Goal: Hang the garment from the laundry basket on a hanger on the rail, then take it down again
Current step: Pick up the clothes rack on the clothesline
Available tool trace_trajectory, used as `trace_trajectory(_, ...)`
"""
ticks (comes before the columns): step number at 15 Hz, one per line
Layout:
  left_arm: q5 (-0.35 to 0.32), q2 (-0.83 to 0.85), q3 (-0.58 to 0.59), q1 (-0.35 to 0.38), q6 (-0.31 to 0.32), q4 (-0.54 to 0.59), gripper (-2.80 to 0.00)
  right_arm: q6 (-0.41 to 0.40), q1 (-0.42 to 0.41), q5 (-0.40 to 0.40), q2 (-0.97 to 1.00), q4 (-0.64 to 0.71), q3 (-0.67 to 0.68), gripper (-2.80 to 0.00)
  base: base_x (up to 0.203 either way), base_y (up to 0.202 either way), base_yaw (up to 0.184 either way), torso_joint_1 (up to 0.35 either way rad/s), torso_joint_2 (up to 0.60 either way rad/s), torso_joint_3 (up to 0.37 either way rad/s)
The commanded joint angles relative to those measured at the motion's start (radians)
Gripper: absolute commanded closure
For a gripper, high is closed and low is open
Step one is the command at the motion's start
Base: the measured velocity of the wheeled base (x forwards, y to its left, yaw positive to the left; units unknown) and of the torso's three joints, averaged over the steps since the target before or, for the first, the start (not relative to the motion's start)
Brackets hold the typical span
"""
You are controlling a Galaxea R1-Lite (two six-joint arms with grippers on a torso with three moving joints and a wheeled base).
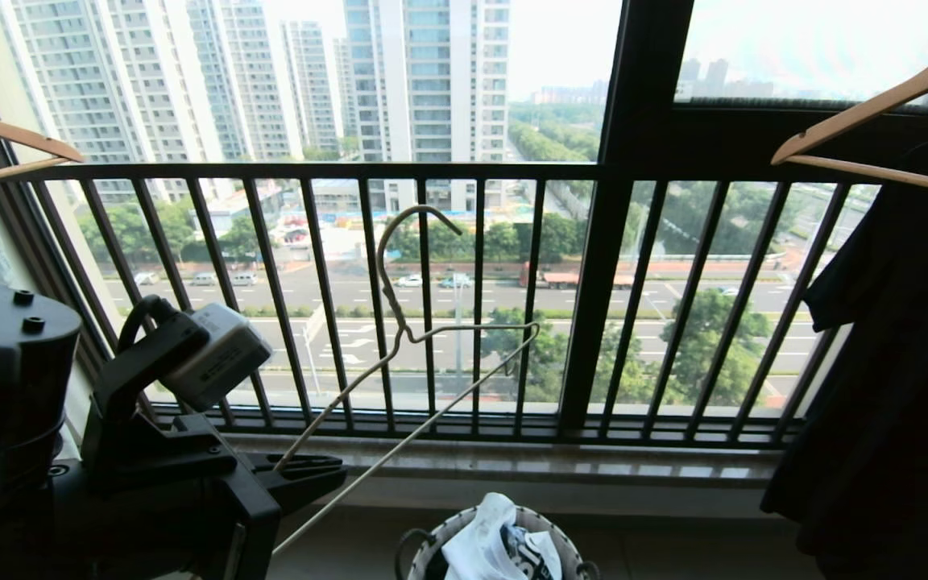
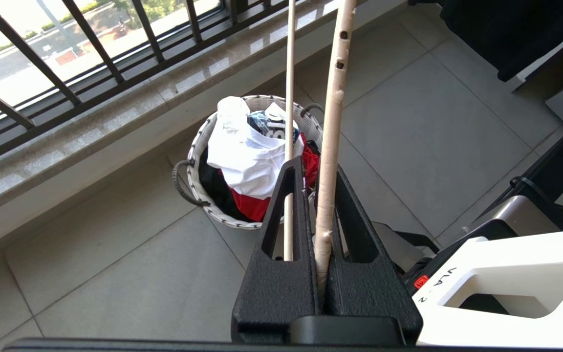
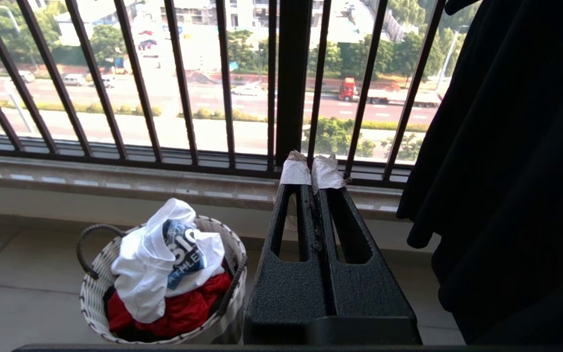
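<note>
My left gripper (image 1: 311, 474) sits at the lower left of the head view, shut on one arm of the thin cream hanger (image 1: 386, 282). The hanger's hook points up in front of the balcony bars. In the left wrist view the hanger (image 2: 331, 122) runs up between the closed fingers of the left gripper (image 2: 316, 168). The white garment (image 1: 484, 548) with its navy print lies on top in the laundry basket (image 1: 570, 552) on the floor below the sill. My right gripper (image 3: 311, 168) hangs shut and empty to the right of the basket (image 3: 91, 293) and garment (image 3: 144, 264). The rail is out of view.
The black balcony railing (image 1: 351, 171) and stone sill (image 1: 512, 459) stand straight ahead. Wooden hangers hang at the upper left (image 1: 13, 137) and upper right (image 1: 875, 105), the right one carrying a black shirt (image 1: 899, 362). A red cloth (image 3: 184, 308) lies under the garment.
</note>
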Motion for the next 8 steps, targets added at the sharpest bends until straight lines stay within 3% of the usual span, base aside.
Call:
trace_trajectory(1,0.000,0.001,0.000,0.000,-0.001,0.000,0.00,-0.001,0.001,0.000,0.001,0.000,0.000,0.00,0.000,0.000,0.000,-0.239,0.54,0.308)
trace_trajectory(8,0.000,-0.008,0.000,0.000,-0.001,-0.001,0.00,-0.001,0.001,0.000,0.001,0.000,0.000,0.00,0.000,0.000,0.000,-0.212,0.52,0.311)
